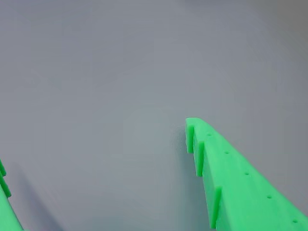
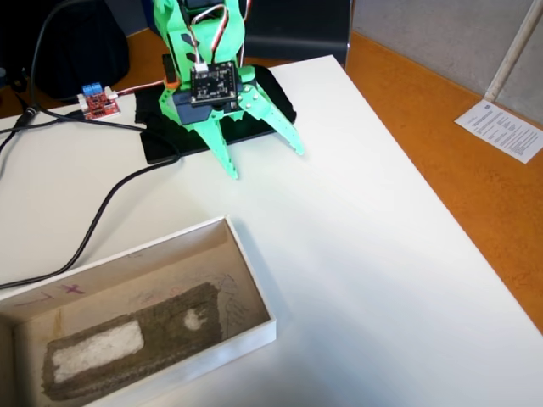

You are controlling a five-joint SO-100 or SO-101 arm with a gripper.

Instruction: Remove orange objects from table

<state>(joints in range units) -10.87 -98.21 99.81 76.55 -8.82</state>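
Green claw spread wide, tips pointing down just above the white table, holding nothing. In the wrist view, two green fingers far apart, only bare table between them. No orange lump to be seen in either view. Near the front edge in the fixed view, a flat white box with a dark patch inside. Black cable winding across the table. Sheet of paper lying on the orange-brown floor at right.
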